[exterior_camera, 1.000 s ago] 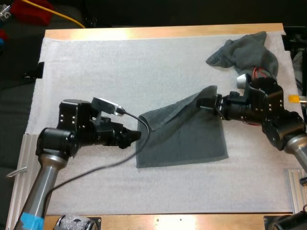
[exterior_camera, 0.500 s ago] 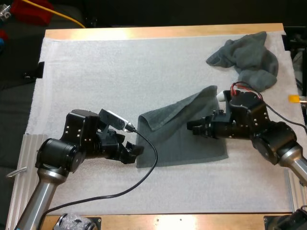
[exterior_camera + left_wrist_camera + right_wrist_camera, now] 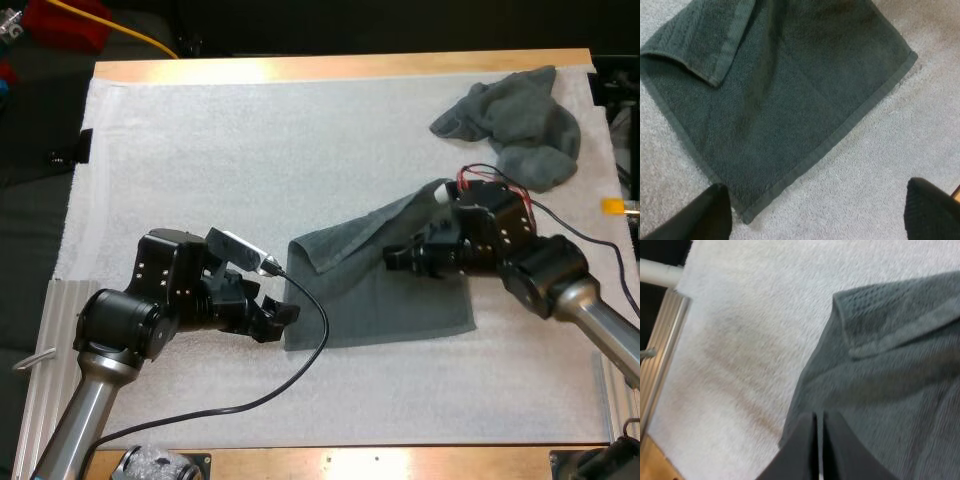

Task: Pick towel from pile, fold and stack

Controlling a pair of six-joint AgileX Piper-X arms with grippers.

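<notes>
Folding stage: the flat towel [image 3: 380,290] lies spread out but has not been folded in half; this looks like the tidy-up before the first fold.
Towel position: centre-right of the high view, on the white mat [image 3: 250,150], skewed to the table [image 3: 340,66] edges.
Towel flaw: its turned-over corner [image 3: 318,250], at the left far side, lies doubled back onto the cloth; the remaining edges lie flat.
Right gripper [image 3: 397,262]: well above the middle of the flat towel, pointing left. Its fingers [image 3: 800,450] are clenched together with only a sliver between them and no cloth caught.
Left gripper [image 3: 282,318]: just beside the towel's lower-left corner, released. Its fingers [image 3: 710,215] stand well apart on either side of that corner, clear of the cloth.
Pile: one crumpled towel [image 3: 515,125] sits at the upper right of the high view, well apart from both grippers.
Next move: the doubled corner probably needs pulling out flat, then each gripper needs a pinch on one corner of the same edge.
Care: the left gripper must come down and close on the hem only, without dragging the mat.
</notes>
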